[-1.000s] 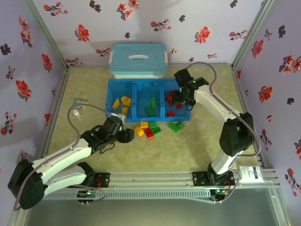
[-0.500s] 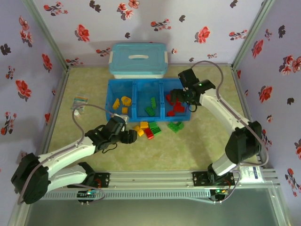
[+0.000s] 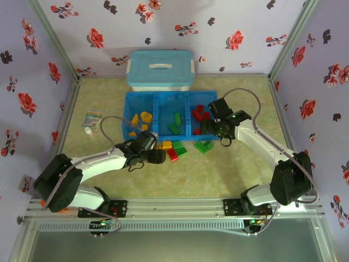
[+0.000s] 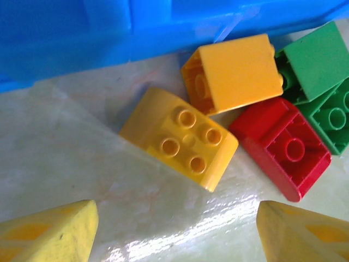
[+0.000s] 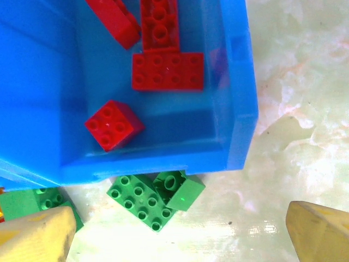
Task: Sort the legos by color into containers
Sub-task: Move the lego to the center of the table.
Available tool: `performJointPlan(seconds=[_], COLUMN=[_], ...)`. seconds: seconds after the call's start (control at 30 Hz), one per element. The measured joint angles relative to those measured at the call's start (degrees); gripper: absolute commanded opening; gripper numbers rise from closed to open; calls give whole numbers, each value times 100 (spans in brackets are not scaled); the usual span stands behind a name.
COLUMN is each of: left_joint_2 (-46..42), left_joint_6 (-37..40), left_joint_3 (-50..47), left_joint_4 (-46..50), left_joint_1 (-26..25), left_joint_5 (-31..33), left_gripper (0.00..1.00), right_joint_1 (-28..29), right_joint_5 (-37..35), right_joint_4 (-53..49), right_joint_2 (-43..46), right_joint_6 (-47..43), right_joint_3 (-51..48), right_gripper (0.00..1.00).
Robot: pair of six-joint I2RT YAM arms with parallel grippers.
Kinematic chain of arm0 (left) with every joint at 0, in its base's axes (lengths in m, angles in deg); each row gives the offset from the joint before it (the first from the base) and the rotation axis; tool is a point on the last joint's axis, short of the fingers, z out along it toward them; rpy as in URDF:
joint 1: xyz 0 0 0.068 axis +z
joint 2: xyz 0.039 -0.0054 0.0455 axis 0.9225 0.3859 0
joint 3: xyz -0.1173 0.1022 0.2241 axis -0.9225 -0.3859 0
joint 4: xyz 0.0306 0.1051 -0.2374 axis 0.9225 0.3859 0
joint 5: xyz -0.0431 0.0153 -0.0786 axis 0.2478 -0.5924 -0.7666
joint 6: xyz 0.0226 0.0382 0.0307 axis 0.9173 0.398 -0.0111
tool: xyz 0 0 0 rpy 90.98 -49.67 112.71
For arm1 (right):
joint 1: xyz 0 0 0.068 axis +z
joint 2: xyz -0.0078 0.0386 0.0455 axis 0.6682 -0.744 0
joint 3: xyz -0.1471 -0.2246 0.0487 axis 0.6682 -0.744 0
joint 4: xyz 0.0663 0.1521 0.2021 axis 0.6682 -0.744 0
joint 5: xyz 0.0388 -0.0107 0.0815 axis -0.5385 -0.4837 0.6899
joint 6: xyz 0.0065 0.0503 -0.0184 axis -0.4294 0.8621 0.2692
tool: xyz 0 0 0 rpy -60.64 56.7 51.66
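The blue tray [image 3: 155, 115] holds yellow legos on the left, green legos [image 3: 175, 123] in the middle and red legos [image 3: 199, 113] on the right. Loose bricks lie on the table just in front of it. My left gripper [image 4: 177, 234] is open and empty, low over the table, just short of a rounded yellow brick [image 4: 180, 139], a second yellow brick [image 4: 234, 73], a red brick [image 4: 283, 147] and green ones [image 4: 322, 82]. My right gripper [image 5: 177, 237] is wide open and empty over two green bricks [image 5: 142, 202] by the tray's front right corner [image 5: 240, 109]. Red bricks [image 5: 113, 124] lie in that compartment.
A light-blue box with a white-handled lid [image 3: 160, 69] stands behind the tray. A small packet [image 3: 91, 120] lies at the left of the table. Flowered walls close in three sides, and the arms' rail runs along the near edge.
My right gripper came back from over the red compartment to the tray's front corner and opened wide. My left gripper slid right toward the loose bricks and opened a little more.
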Motion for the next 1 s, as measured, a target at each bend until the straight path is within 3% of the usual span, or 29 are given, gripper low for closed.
performJointPlan(seconds=[0.6,1.0], left_joint_2=[922,680], left_joint_6=[24,-46], left_joint_3=[656,385], left_joint_4=[2,83], left_joint_1=[0,-35], left_joint_5=[251,485], left_gripper=[61,58], right_joint_1=[199,374], right_joint_5=[120,120], right_joint_4=[280,402], right_joint_2=[446,446], right_joint_6=[116,160], right_joint_3=[-446,-514], right_gripper=[98,97])
